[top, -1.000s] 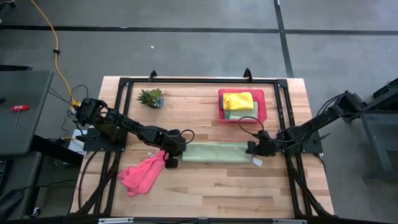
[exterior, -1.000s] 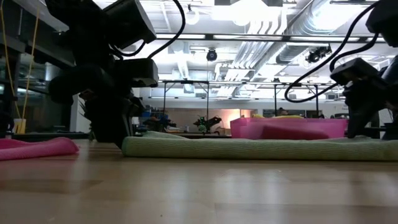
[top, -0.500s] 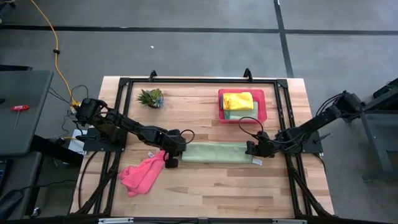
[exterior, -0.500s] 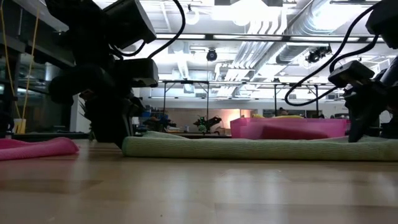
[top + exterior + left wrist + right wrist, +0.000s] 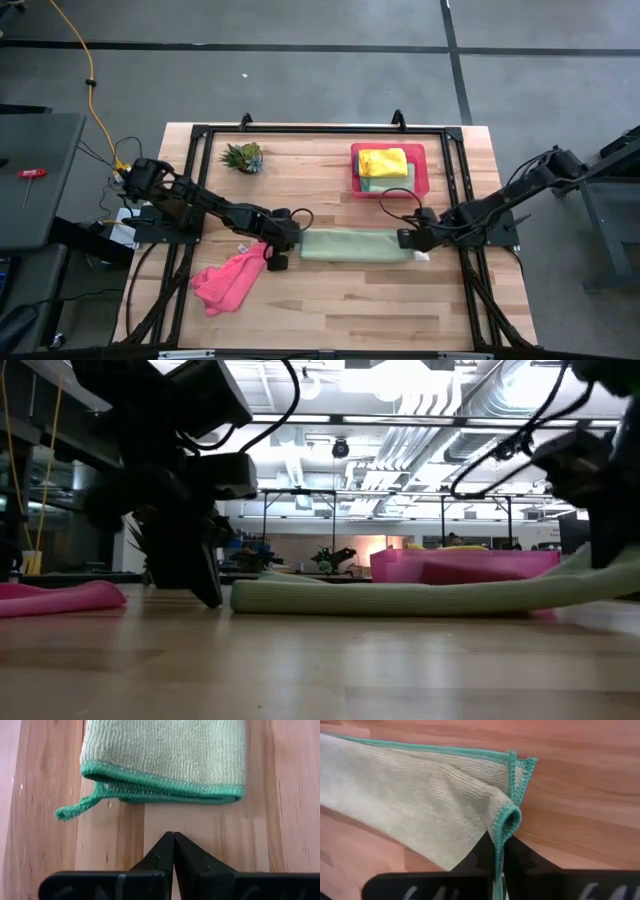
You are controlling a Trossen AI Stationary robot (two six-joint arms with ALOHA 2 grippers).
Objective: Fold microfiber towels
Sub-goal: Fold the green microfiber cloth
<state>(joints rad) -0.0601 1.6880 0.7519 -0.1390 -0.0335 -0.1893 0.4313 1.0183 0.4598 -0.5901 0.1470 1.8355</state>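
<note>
A light green towel [image 5: 355,245], folded into a long strip, lies across the table's middle. My right gripper [image 5: 408,240] is shut on its right end. My left gripper [image 5: 283,246] stands shut just off the strip's left end [image 5: 165,795], with bare wood between them. A small loop [image 5: 75,807] sticks out of that end. A crumpled pink towel [image 5: 228,280] lies at the near left. A yellow towel [image 5: 383,161] lies on another folded one in the pink tray [image 5: 420,170]. My right gripper pinches the strip's right end between its two fingers, at the green hemmed edge [image 5: 506,820], which curls over just ahead of the fingertips. The fingers come from the table's right, slanting down. That end [image 5: 600,575] is raised off the wood, and the rest [image 5: 400,598] lies flat.
A small spiky plant [image 5: 243,156] stands at the far left. A black frame [image 5: 320,130] runs around the table top. Bare wood stretches along the near side [image 5: 350,310].
My right gripper has shut on the strip's right end and raised it a little. The whole strip has slid toward the table's right edge, so its left end now lies clear of my left gripper.
</note>
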